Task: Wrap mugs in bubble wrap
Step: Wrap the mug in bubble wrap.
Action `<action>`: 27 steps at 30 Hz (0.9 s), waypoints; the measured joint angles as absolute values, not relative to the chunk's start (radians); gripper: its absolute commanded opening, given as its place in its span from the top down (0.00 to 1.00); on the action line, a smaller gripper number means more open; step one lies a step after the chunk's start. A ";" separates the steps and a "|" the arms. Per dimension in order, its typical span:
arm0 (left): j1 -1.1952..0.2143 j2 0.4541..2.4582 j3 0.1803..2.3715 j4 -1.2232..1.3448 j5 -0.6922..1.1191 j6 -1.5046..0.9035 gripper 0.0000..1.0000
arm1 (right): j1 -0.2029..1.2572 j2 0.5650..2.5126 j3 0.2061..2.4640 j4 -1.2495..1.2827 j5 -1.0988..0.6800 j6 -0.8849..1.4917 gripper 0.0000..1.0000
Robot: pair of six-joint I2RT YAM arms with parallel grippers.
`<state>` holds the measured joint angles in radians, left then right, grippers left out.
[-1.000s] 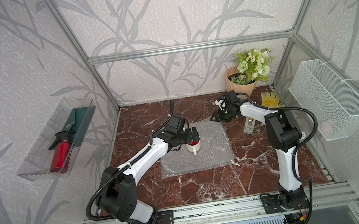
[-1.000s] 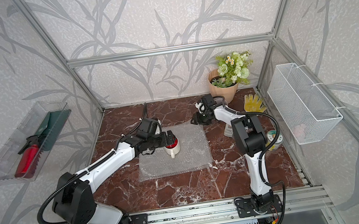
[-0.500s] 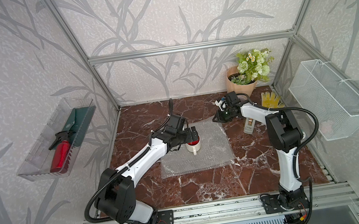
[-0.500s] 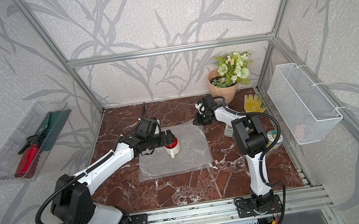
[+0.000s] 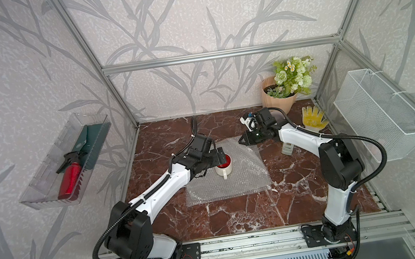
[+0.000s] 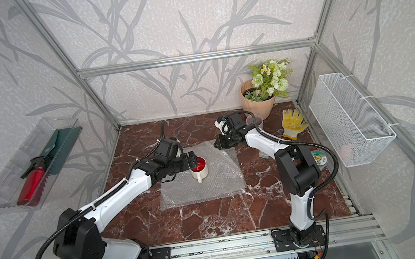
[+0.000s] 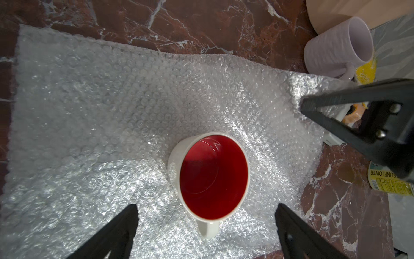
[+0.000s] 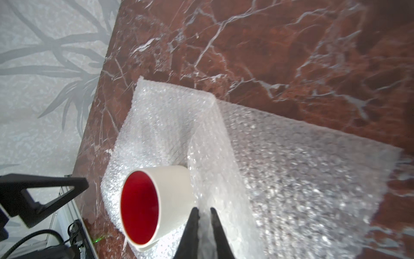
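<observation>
Mug [image 5: 223, 171] stands upright mid-wrap [image 5: 244, 182] on the worktop [image 5: 240, 215], placed for folding: right jaws are pinched tight on the wrap's far corner, likely to draw it over, while left jaws gape empty beside the mug.

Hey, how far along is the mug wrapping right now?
Done: the white mug stands on the bubble wrap. In hand: the right tool pinches a raised corner of it; the left tool hangs open over the mug. To do: folding it around, and the lilac mug by the flowerpot is bare.
</observation>
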<state>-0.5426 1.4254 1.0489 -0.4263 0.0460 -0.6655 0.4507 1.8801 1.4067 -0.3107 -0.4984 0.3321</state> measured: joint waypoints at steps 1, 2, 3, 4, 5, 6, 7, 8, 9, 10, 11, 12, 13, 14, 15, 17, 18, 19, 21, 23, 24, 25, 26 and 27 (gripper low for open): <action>-0.543 1.421 1.045 -0.426 0.039 -0.670 0.03 | 0.466 1.878 1.407 -0.312 -0.499 0.332 0.89; -0.543 1.416 1.042 -0.426 0.030 -0.675 0.03 | 0.482 1.877 1.407 -0.312 -0.499 0.331 0.89; -0.543 1.411 1.038 -0.426 0.023 -0.679 0.03 | 0.495 1.875 1.407 -0.313 -0.498 0.331 0.89; -0.542 1.404 1.034 -0.426 0.015 -0.685 0.03 | 0.510 1.875 1.407 -0.315 -0.498 0.331 0.89; -0.542 1.396 1.028 -0.424 0.005 -0.693 0.03 | 0.525 1.873 1.407 -0.318 -0.499 0.330 0.90; -0.542 1.386 1.020 -0.421 -0.004 -0.701 0.03 | 0.538 1.871 1.407 -0.320 -0.498 0.329 0.90; -0.540 1.373 1.008 -0.415 -0.013 -0.711 0.04 | 0.552 1.869 1.407 -0.323 -0.498 0.328 0.90; -0.538 1.358 0.994 -0.409 -0.022 -0.721 0.04 | 0.565 1.865 1.407 -0.326 -0.499 0.328 0.90; -0.533 1.345 0.981 -0.403 -0.027 -0.731 0.04 | 0.575 1.863 1.407 -0.327 -0.500 0.327 0.90; -0.529 1.330 0.965 -0.396 -0.029 -0.741 0.04 | 0.587 1.859 1.406 -0.327 -0.500 0.327 0.90; -0.526 1.319 0.950 -0.387 -0.030 -0.754 0.04 | 0.600 1.856 1.405 -0.327 -0.502 0.327 0.90; -0.521 1.312 0.939 -0.380 -0.028 -0.762 0.04 | 0.609 1.854 1.404 -0.328 -0.504 0.327 0.90; -0.515 1.308 0.927 -0.364 -0.021 -0.769 0.05 | 0.619 1.853 1.403 -0.327 -0.506 0.327 0.90; -0.508 1.308 0.913 -0.338 -0.001 -0.775 0.05 | 0.629 1.853 1.403 -0.329 -0.508 0.326 0.90; -0.498 1.310 0.902 -0.313 0.024 -0.781 0.05 | 0.636 1.853 1.403 -0.330 -0.509 0.326 0.90; -0.477 1.322 0.873 -0.249 0.091 -0.798 0.05 | 0.651 1.853 1.403 -0.336 -0.510 0.324 0.90; -0.470 1.329 0.862 -0.224 0.115 -0.806 0.05 | 0.656 1.854 1.403 -0.337 -0.510 0.324 0.90; -0.464 1.337 0.852 -0.203 0.134 -0.813 0.05 | 0.662 1.857 1.403 -0.337 -0.510 0.324 0.90; -0.455 1.345 0.839 -0.181 0.159 -0.823 0.05 | 0.672 1.866 1.403 -0.337 -0.509 0.324 0.90; -0.448 1.345 0.829 -0.167 0.170 -0.831 0.05 | 0.680 1.879 1.402 -0.337 -0.506 0.324 0.90; -0.443 1.345 0.826 -0.163 0.176 -0.833 0.05 | 0.683 1.884 1.400 -0.337 -0.506 0.324 0.90; -0.437 1.345 0.822 -0.157 0.182 -0.836 0.05 | 0.687 1.888 1.396 -0.337 -0.506 0.324 0.90; -0.433 1.345 0.818 -0.153 0.186 -0.839 0.05 | 0.690 1.893 1.394 -0.337 -0.505 0.324 0.90; -0.430 1.345 0.814 -0.148 0.189 -0.841 0.05 | 0.693 1.898 1.393 -0.337 -0.505 0.324 0.89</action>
<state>-0.4301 1.3445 0.8139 -0.1482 0.1886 -0.8406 0.6933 1.8977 1.3930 -0.3374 -0.5049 0.3244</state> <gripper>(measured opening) 0.951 0.102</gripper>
